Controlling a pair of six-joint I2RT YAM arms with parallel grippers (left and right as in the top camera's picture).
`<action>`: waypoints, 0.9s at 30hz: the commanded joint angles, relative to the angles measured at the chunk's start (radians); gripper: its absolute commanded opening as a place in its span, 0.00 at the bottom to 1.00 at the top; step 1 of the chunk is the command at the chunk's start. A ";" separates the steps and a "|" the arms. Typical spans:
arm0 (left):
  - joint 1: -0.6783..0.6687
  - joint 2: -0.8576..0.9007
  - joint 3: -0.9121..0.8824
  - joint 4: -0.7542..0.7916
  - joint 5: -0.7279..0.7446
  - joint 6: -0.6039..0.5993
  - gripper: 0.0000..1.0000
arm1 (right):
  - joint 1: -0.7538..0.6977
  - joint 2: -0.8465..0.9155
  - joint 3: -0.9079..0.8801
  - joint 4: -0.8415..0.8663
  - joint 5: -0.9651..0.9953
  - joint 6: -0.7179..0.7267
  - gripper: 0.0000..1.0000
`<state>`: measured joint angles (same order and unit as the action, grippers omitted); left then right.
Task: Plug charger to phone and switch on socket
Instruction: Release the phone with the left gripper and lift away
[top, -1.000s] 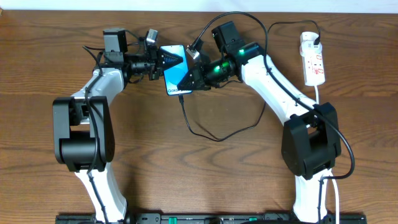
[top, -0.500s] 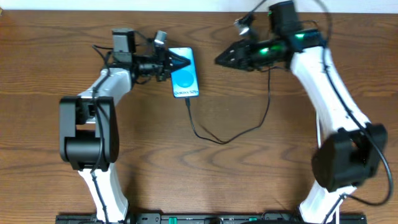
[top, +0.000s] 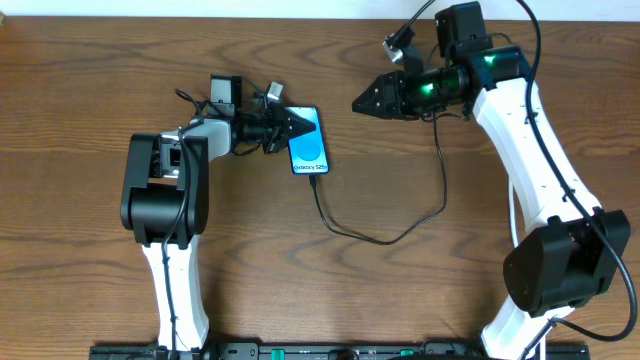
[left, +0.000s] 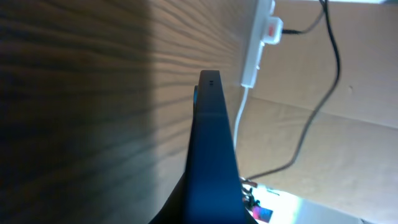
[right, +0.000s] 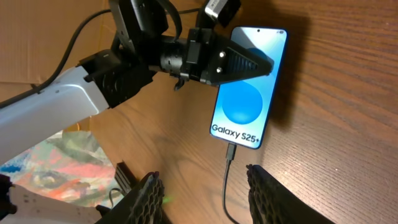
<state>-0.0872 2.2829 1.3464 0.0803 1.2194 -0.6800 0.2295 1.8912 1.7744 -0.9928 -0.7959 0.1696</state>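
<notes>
"Galaxy S25+" on the phone (right: 245, 106)

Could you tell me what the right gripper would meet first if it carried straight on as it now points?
Probably the left gripper, at the phone's uncabled end; it lies dead ahead of the right gripper, though height is hard to judge.
</notes>
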 joint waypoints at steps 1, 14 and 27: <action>-0.015 -0.017 0.008 -0.010 -0.080 0.030 0.07 | 0.004 -0.002 0.011 -0.009 0.016 -0.029 0.44; -0.074 -0.017 0.031 -0.280 -0.298 0.276 0.07 | 0.004 -0.002 0.011 -0.014 0.039 -0.030 0.45; -0.066 -0.017 0.031 -0.281 -0.321 0.277 0.32 | 0.005 -0.002 0.011 -0.016 0.039 -0.045 0.47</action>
<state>-0.1608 2.2597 1.3781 -0.1844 0.9962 -0.4198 0.2306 1.8912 1.7744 -1.0058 -0.7578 0.1478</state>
